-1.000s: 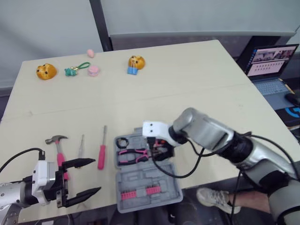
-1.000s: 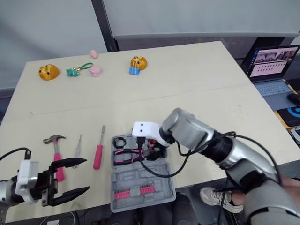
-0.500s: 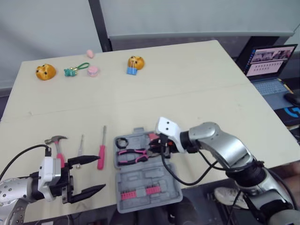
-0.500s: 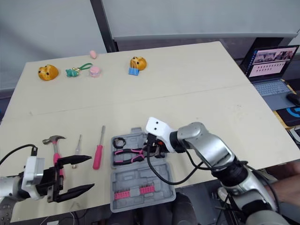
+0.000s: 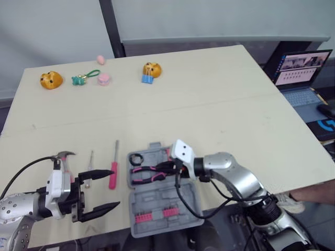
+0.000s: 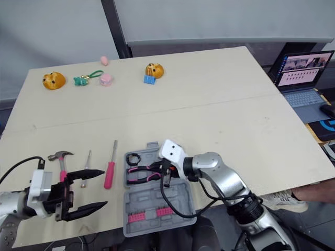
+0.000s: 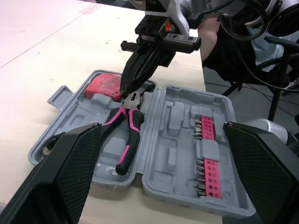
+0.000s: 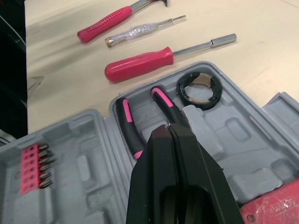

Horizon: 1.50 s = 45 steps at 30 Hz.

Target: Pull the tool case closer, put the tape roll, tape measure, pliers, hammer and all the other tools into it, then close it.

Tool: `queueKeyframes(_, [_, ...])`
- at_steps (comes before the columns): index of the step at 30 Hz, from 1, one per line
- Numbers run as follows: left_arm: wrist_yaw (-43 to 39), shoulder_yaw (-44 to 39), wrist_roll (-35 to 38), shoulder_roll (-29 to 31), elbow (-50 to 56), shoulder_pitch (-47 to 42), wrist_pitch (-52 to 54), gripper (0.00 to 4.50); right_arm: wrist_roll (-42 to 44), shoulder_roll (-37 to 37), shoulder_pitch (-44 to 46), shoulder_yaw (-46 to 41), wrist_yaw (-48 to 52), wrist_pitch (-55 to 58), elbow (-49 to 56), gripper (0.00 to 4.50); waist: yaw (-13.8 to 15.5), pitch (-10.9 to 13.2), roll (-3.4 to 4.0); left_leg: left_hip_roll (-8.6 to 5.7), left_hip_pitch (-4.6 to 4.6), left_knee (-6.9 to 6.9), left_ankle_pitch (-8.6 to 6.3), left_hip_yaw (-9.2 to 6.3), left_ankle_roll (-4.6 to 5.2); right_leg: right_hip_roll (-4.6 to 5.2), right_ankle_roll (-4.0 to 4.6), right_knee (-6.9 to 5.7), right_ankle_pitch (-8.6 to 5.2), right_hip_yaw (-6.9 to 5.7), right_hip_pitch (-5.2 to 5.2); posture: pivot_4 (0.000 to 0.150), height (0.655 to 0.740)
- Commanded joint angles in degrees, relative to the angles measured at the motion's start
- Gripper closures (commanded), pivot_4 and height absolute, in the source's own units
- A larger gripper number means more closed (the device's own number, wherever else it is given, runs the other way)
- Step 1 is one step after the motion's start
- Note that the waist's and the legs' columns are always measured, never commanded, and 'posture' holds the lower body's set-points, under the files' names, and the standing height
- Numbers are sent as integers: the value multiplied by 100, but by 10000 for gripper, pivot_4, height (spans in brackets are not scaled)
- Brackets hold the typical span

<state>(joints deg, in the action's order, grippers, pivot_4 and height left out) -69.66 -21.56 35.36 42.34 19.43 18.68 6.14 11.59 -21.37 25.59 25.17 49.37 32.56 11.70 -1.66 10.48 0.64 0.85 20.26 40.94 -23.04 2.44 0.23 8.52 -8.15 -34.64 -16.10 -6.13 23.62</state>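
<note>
Right gripper [image 8: 169, 131] jaws clenched, empty, over pliers [image 7: 125, 140] in tool case [image 5: 167, 197] | left gripper [image 5: 113, 188] jaws released | hammer [image 5: 64, 155] at case's 9 o'clock | risk: the left jaws may push the screwdriver [image 8: 140, 65] aside

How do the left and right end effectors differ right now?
The left end effector is open, fingers spread wide; the right end effector is shut, fingers pressed together. The left sits over the table near the hammer, outside the tool case; the right points down into the open tool case, tips by the head of the pliers. Shared: neither holds anything.
</note>
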Motion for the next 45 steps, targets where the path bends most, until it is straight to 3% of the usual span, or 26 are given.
queueKeyframes(1, [-31,-58,28,81,52,4,17,0,-100,105,-42,87,13,-361,-167,44578,0,0,0,0,0,0,0,0,0,0,0,0,0,0,0,1500,7400])
queueKeyframes(24, [6,-61,14,70,150,127,4,0,-1293,88,-137,648,-56,-1486,-1685,44578,-5,-2,-2,1,-12,1,0,-1,0,0,1,-1,-1,0,-12,1500,7400])
queueKeyframes(45, [47,21,-11,-12,176,179,-68,0,-1700,70,-149,804,13,-1477,-1973,44578,2,-60,-32,2,-20,1,0,-13,0,1,5,-2,-3,0,-23,1500,7400])
